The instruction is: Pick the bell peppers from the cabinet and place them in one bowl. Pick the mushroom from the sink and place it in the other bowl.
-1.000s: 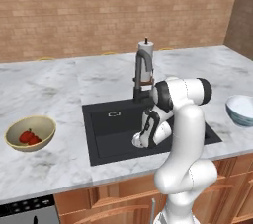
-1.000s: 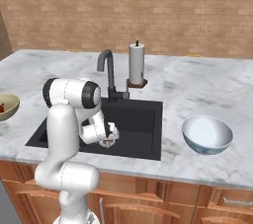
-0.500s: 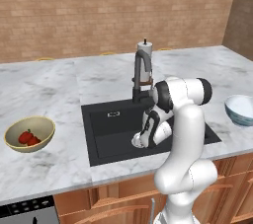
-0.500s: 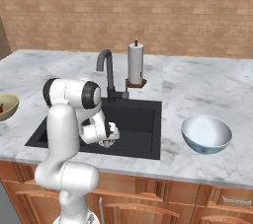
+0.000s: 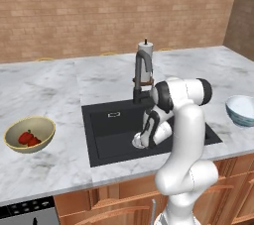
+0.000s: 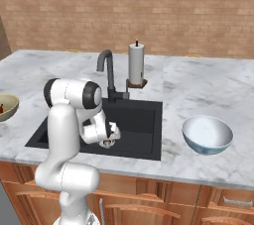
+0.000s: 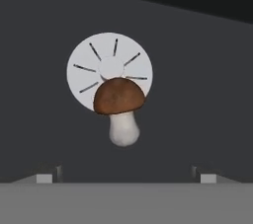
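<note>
Fingers (image 7: 123, 176) spread wide, hanging over the mushroom (image 7: 119, 109) lying on the sink (image 5: 111, 130) drain (image 7: 109, 67).

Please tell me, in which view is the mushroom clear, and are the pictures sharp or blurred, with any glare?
Hand view: the brown-capped, white-stemmed mushroom is sharp against the dark sink floor, its cap overlapping the round steel drain; no glare. Left base view: evenly lit, soft, the black rectangular sink dim inside. Right base view: the same flat light, with a mild sheen in the pale blue bowl.
</note>
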Motion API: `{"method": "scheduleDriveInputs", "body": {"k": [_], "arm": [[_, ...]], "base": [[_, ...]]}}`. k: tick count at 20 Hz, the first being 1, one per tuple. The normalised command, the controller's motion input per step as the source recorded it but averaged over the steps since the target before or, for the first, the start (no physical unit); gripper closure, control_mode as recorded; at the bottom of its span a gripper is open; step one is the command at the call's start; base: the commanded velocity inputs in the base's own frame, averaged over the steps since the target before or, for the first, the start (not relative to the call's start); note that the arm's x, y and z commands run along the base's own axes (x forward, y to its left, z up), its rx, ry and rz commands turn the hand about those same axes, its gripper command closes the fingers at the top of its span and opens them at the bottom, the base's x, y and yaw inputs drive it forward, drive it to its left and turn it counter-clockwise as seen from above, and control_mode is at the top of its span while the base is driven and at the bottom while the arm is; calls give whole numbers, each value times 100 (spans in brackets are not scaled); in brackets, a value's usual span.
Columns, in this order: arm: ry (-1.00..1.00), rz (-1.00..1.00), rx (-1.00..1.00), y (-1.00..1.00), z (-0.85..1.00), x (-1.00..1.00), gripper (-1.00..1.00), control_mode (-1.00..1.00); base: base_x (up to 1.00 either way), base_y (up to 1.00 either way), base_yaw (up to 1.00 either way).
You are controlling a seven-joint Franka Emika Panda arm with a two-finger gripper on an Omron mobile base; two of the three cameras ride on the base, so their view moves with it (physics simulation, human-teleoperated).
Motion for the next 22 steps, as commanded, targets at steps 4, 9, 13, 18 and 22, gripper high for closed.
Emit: {"method": "scheduleDriveInputs", "body": {"k": [4, 9, 13, 18, 22], "arm": [[-1, 0, 0, 0, -7, 29, -100, -100], [3, 0, 0, 2, -41, 23, -100, -100], [4, 2, 0, 1, -66, 31, -100, -100], [-3, 1, -1, -5, -45, 29, -100, -100], [-1, 0, 0, 0, -32, 5, 100, -100]], "base": [[0, 0, 0], [0, 0, 0], [0, 0, 0], [0, 0, 0], [0, 0, 0]]}}
